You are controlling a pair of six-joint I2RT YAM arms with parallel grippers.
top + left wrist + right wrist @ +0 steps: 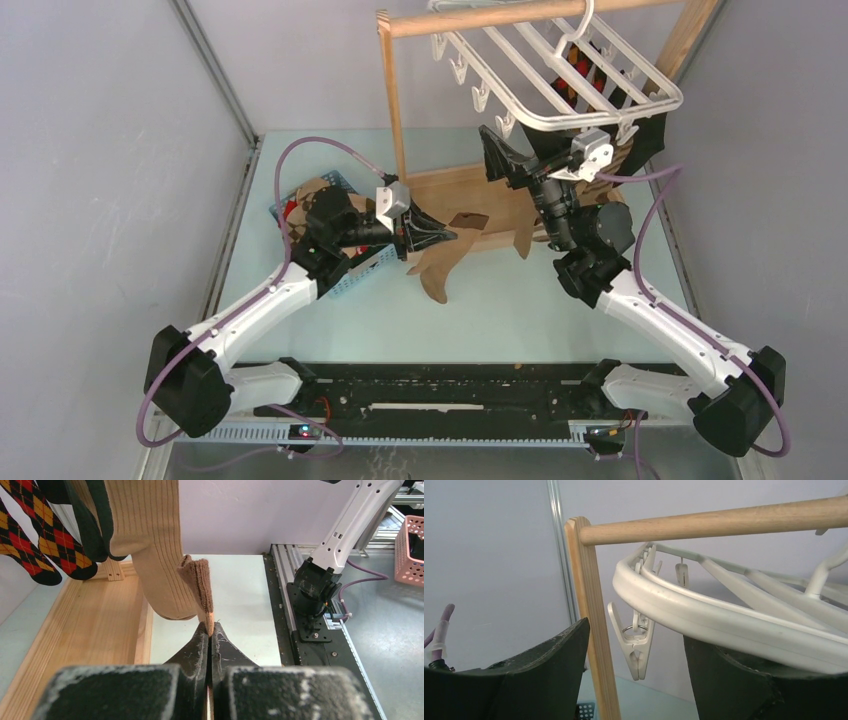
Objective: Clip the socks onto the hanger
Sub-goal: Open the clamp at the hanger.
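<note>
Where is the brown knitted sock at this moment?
Top view, centre-left: the brown sock hangs from the shut left gripper, just in front of the wooden stand's base, beside a hanging tan sock.

The hanger point(704, 615) is white. In the left wrist view, the argyle sock point(30, 530) at ten o'clock has red, orange and black diamonds. The tan sock point(150, 555) at twelve is plain and ribbed. The brown sock point(200, 580) at centre is knitted. The mesh basket point(362, 268) is blue, the rail point(704, 521) pale wood.

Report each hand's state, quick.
Left hand: closed, pinching the brown sock.
Right hand: open, holding nothing; a hanger clip hangs in the gap.
</note>
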